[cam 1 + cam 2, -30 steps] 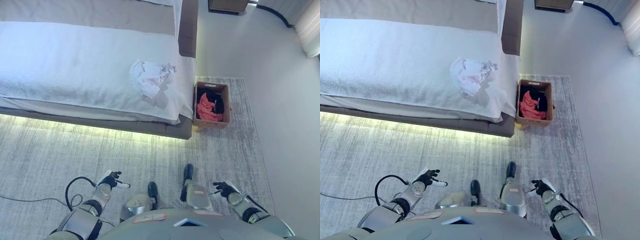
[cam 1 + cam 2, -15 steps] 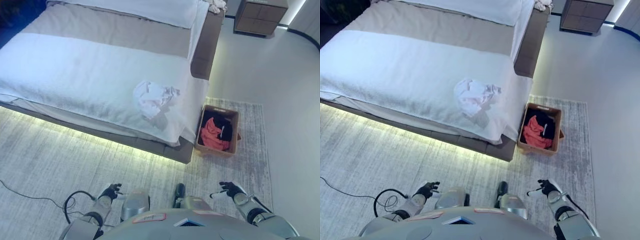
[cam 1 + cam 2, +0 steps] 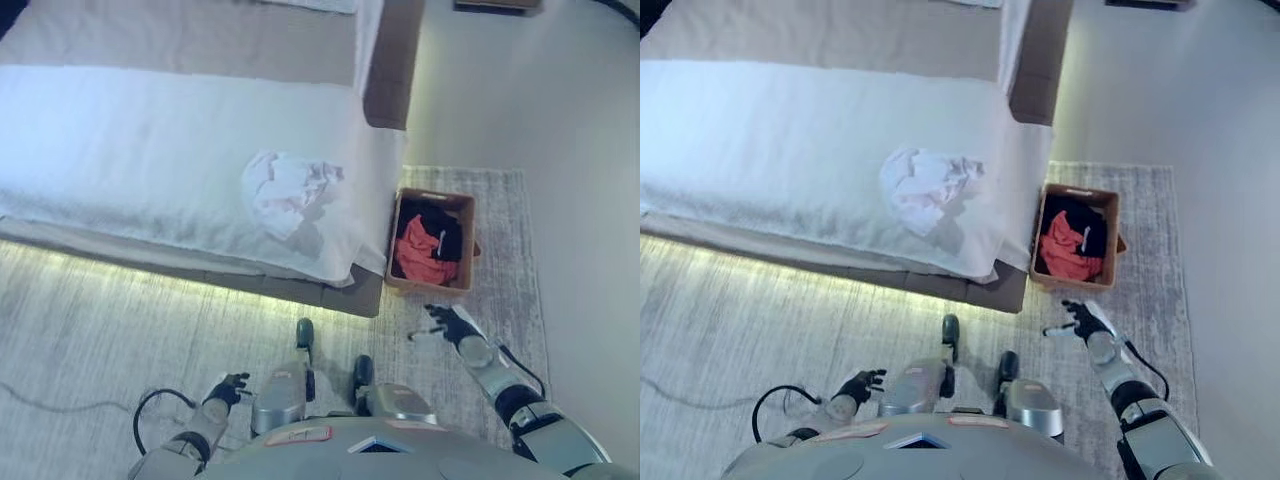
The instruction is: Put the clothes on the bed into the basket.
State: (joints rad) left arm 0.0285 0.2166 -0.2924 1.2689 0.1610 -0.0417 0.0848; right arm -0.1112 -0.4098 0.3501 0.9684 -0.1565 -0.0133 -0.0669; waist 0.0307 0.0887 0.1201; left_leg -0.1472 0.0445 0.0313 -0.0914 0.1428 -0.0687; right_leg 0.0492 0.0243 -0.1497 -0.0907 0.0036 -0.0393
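A crumpled white garment (image 3: 287, 188) lies on the bed (image 3: 130, 130) near its right corner. On the rug just right of that corner stands a brown basket (image 3: 433, 243) holding red and black clothes. My right hand (image 3: 446, 324) hovers low over the rug in front of the basket, fingers spread and holding nothing. My left hand (image 3: 229, 387) hangs near the floor at the lower left, fingers relaxed and empty. Both hands are well away from the white garment.
A grey rug (image 3: 505, 250) runs along the bed's side and under the basket. The bed's brown frame (image 3: 390, 60) juts out on the right. Bare floor (image 3: 560, 150) lies to the right of the rug.
The view has shifted closer to the bed and basket. My right hand has risen forward toward the basket. My left hand stays low.
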